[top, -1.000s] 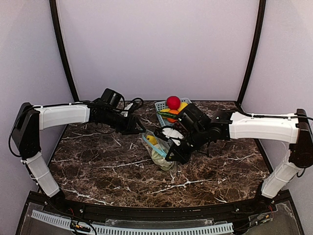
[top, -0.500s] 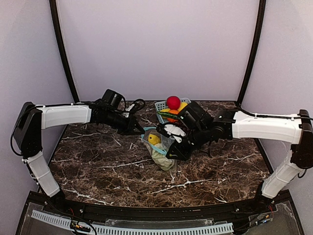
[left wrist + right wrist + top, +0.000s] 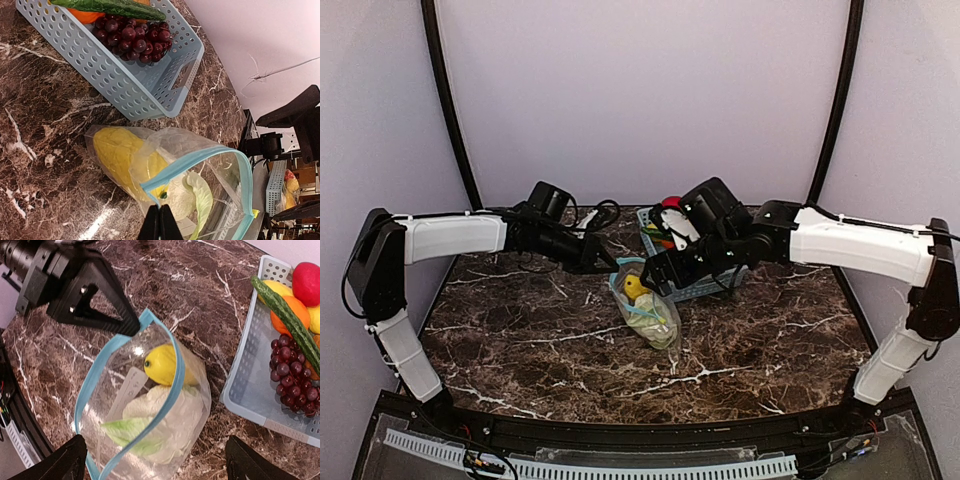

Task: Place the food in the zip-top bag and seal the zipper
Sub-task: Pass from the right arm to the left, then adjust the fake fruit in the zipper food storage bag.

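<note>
Both reach inward: left fingers (image 3: pixel 154 227) pinch zipper (image 3: pixel 200 162); right fingers (image 3: pixel 60 465) spread wide.

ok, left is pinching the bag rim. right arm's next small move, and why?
Probably lower the open right gripper onto the zipper beside where the left gripper pinches it, and close. The yellow fruit, cauliflower and green leaf already sit inside the zip-top bag, but its mouth gapes open and only one gripper holds the strip.
</note>
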You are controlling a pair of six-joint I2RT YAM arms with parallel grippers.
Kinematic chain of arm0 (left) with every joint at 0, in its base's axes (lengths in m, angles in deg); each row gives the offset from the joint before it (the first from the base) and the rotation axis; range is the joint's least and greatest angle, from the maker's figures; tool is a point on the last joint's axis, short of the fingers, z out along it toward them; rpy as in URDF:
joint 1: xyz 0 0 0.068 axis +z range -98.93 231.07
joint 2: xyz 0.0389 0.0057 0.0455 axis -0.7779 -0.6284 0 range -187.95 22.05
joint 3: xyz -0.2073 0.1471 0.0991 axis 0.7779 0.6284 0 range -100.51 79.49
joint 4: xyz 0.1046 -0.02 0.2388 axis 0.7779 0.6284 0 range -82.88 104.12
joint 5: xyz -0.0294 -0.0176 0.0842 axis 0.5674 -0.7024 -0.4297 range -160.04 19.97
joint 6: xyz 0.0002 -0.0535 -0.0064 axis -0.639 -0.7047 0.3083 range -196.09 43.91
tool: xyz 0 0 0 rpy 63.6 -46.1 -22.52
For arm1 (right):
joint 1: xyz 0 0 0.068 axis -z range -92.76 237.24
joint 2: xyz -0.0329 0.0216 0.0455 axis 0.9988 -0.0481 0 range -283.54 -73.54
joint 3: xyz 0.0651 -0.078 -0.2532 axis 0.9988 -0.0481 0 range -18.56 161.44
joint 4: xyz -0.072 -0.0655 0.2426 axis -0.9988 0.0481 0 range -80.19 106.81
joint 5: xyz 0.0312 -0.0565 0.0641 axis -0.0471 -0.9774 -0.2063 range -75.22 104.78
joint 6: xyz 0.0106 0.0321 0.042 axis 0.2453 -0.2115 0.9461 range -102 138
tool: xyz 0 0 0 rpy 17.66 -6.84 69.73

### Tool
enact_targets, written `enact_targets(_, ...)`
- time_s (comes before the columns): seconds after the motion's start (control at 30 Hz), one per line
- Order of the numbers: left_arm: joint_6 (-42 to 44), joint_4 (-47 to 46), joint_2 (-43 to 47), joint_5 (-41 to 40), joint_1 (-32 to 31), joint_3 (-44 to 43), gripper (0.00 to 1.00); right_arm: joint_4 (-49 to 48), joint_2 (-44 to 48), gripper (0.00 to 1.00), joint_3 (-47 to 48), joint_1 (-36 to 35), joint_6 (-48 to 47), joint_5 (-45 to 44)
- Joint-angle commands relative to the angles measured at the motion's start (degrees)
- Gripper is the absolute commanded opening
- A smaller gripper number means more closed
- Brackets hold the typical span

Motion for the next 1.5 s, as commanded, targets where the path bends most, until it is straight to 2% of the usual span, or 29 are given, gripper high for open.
enact_targets(0.0, 1.9, -1.7, 3.2, 0.8, 0.0, 1.8, 0.01, -2.6, -5.6, 0.95, 5.4, 0.3, 3.8, -4.1)
enact_targets(0.17, 2.2, -2.3, 3.6, 0.9, 0.0, 2.9, 0.01, -1.4, -11.9, 0.96, 9.8, 0.4, 4.7, -7.8)
enact_targets(0.47, 2.5, -2.1, 4.1, 0.7, 0.0, 3.5, 0.01, -1.3, -18.9, 0.96, 13.3, 1.9, 6.8, -7.4)
enact_targets(0.8, 2.5, -2.2, 4.3, 1.0, 0.0, 3.5, 0.01, -2.2, -21.3, 0.96, 14.1, 3.1, 7.3, -6.2)
enact_targets(1.1, 2.5, -2.1, 4.5, 0.7, 0.0, 3.5, 0.01, -2.7, -21.1, 0.95, 11.1, 3.1, 7.5, -5.5)
enact_targets(1.47, 4.0, -1.9, 6.8, -0.6, 0.0, 3.4, 0.01, 0.5, -23.9, 0.95, 10.0, 3.6, 9.6, -13.7)
